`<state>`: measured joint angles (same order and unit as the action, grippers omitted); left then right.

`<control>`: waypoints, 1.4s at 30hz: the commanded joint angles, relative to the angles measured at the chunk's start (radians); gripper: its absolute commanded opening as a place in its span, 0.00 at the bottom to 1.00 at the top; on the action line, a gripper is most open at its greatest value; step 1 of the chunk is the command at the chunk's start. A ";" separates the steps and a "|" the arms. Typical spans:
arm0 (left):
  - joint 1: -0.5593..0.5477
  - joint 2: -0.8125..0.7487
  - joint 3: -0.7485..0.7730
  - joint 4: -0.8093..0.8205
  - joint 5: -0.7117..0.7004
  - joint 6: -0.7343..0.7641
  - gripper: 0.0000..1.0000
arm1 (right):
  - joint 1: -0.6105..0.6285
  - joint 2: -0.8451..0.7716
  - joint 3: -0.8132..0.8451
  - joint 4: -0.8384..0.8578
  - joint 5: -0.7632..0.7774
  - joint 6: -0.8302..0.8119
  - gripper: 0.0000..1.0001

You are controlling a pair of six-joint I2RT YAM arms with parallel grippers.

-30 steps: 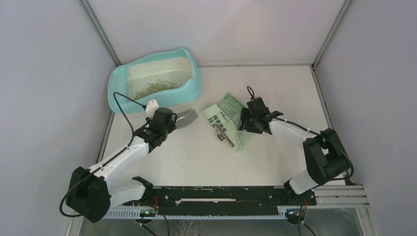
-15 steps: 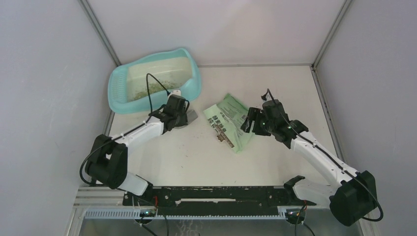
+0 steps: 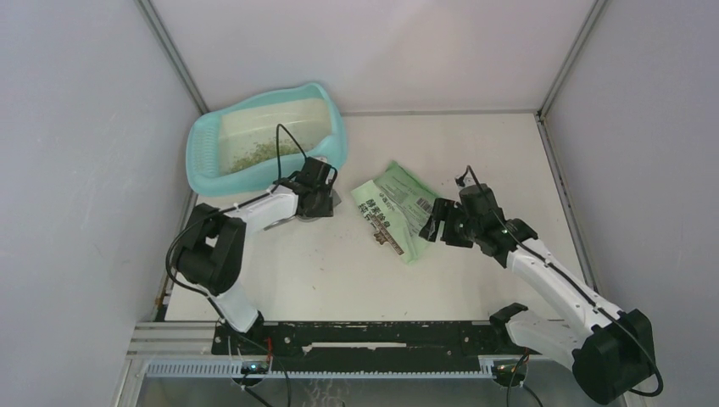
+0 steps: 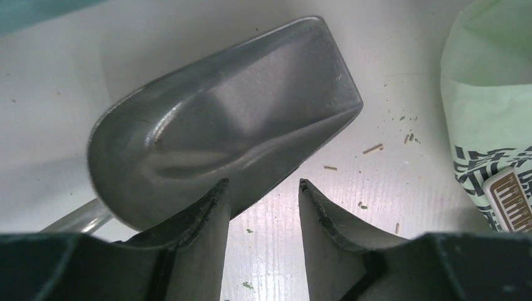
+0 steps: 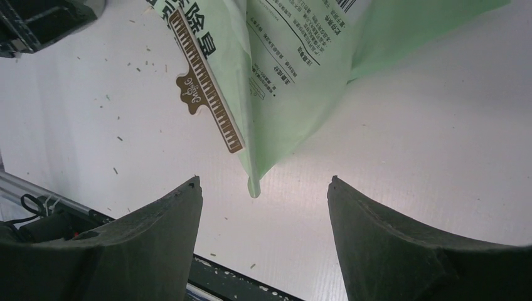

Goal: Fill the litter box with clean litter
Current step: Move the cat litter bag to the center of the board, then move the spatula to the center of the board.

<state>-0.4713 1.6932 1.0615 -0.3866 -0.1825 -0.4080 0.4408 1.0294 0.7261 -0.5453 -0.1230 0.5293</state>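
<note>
The turquoise litter box [image 3: 206, 140] stands at the far left, with a patch of green-beige litter [image 3: 257, 155] on its pale floor. My left gripper [image 3: 320, 200] hovers just in front of it. In the left wrist view this gripper [image 4: 263, 185] is open with only bare table in the gap, and an empty grey metal scoop [image 4: 226, 119] lies flat just ahead, under the left fingertip. My right gripper [image 3: 438, 224] sits at the near right edge of the flat green bag [image 3: 392, 206]. It is wide open [image 5: 263, 182], the bag's corner [image 5: 253, 185] just beyond its tips.
Stray granules [image 4: 373, 149] dot the white table [image 3: 475, 153] around the scoop and bag. Grey walls enclose the table on three sides. The black rail [image 3: 373, 335] with the arm bases runs along the near edge.
My left arm has moved down and right, over the scoop, and its jaws narrowed slightly. My right gripper has risen at the bag's right edge and opened wider.
</note>
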 commanded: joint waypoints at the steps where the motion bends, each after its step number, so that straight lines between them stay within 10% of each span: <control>1: 0.007 -0.003 0.032 0.017 0.078 0.011 0.48 | -0.019 -0.042 -0.013 0.017 -0.025 0.000 0.80; 33: -0.167 0.156 0.274 0.278 0.294 -0.076 0.48 | -0.196 -0.101 -0.042 -0.009 -0.081 -0.070 0.81; 34: -0.168 0.140 0.276 0.276 0.281 -0.075 0.50 | -0.211 -0.109 -0.041 -0.012 -0.086 -0.075 0.82; 37: -0.168 0.059 0.269 0.265 0.241 -0.061 0.98 | -0.254 -0.130 -0.041 -0.006 -0.115 -0.094 0.85; 42: -0.168 -0.130 0.229 0.190 0.162 -0.020 1.00 | -0.283 -0.161 -0.034 0.020 -0.092 -0.099 0.99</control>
<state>-0.6426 1.7641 1.2785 -0.1841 0.0536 -0.4679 0.1711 0.9047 0.6796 -0.5617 -0.2214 0.4660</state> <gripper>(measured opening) 0.996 0.967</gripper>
